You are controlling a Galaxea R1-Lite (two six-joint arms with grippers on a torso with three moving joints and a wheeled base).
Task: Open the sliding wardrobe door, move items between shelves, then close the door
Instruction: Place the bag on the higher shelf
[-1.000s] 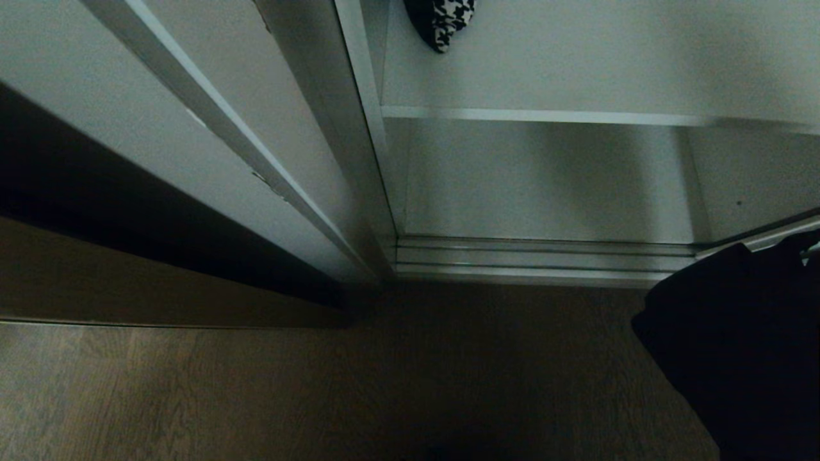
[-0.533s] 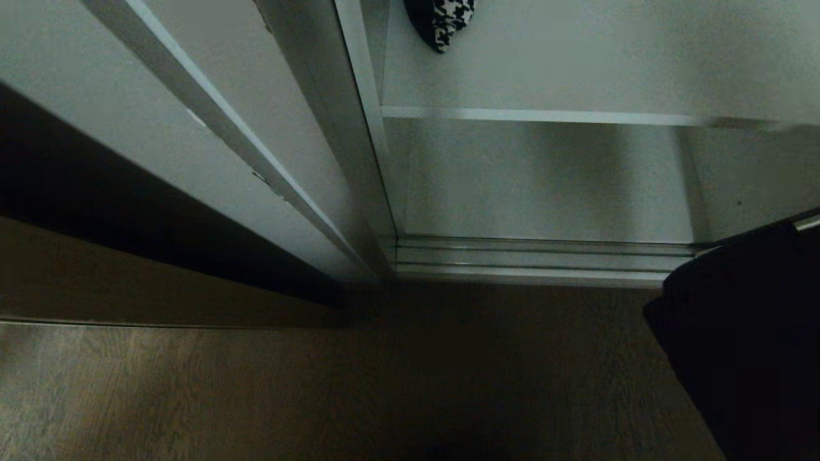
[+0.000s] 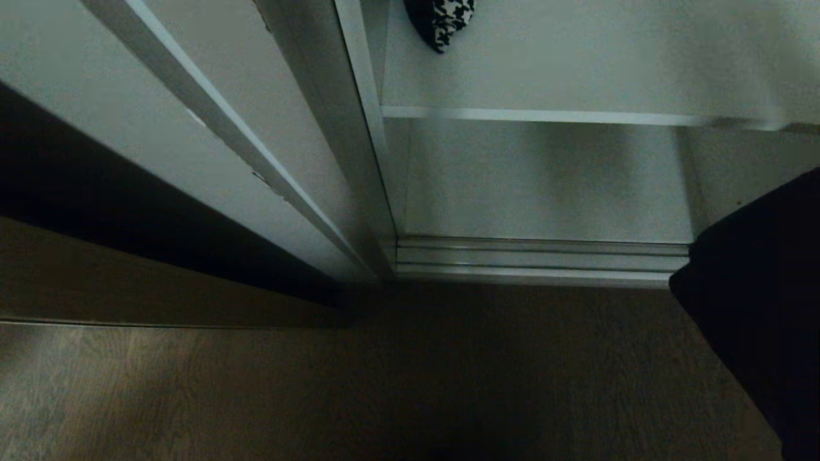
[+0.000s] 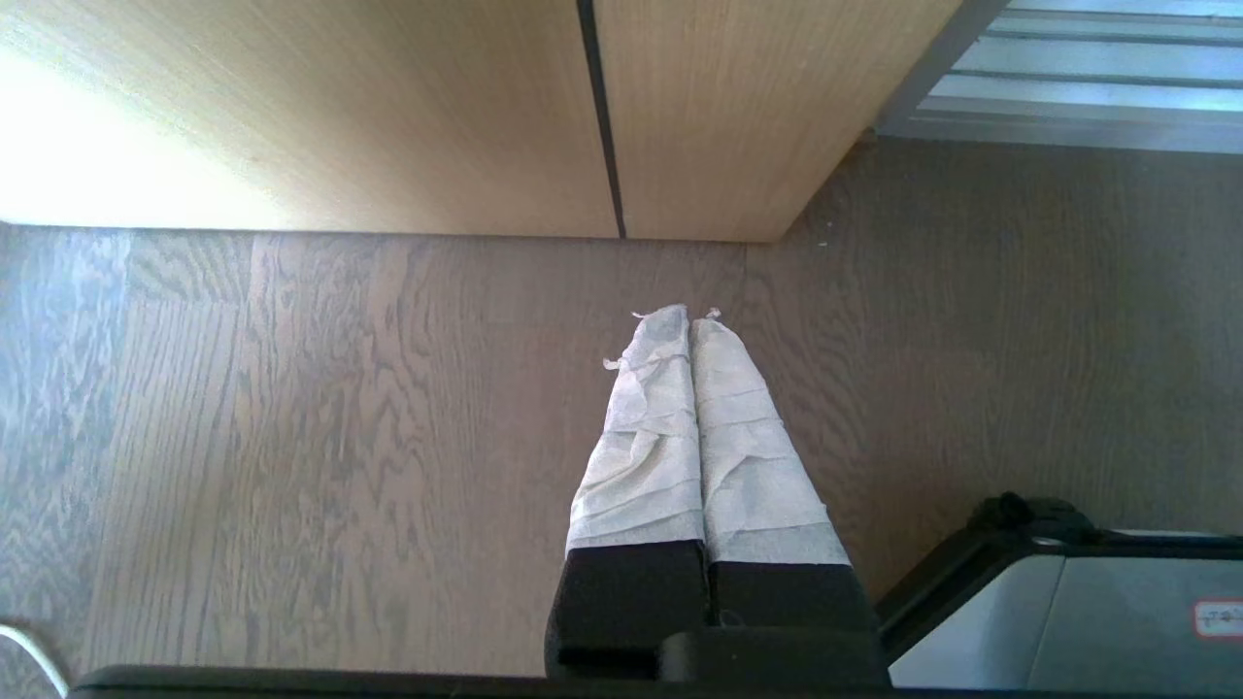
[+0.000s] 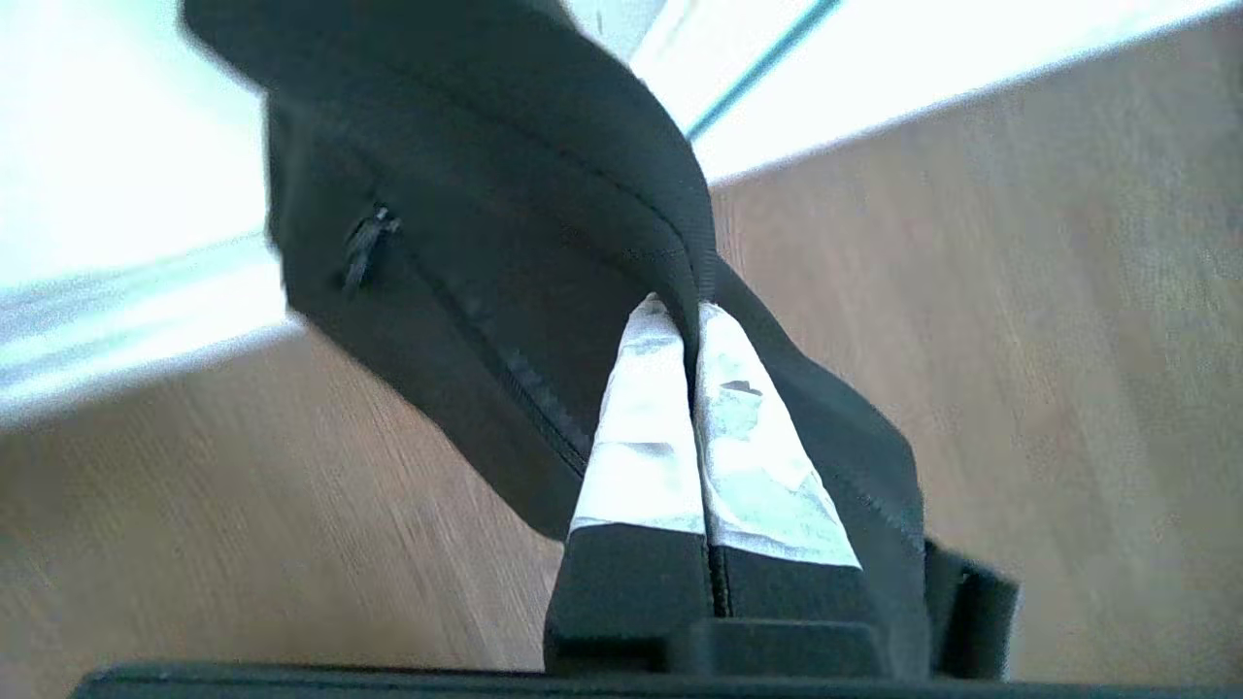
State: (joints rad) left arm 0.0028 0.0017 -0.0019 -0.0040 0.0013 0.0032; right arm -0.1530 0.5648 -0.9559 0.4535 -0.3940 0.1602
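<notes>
Transfer step in hand: your right pincer [image 5: 691, 313], clamped on the black bag [image 3: 762, 288] at 4 o'clock outside the open wardrobe, must next carry it onto a shelf [image 3: 544, 116] at 1 o'clock.
</notes>
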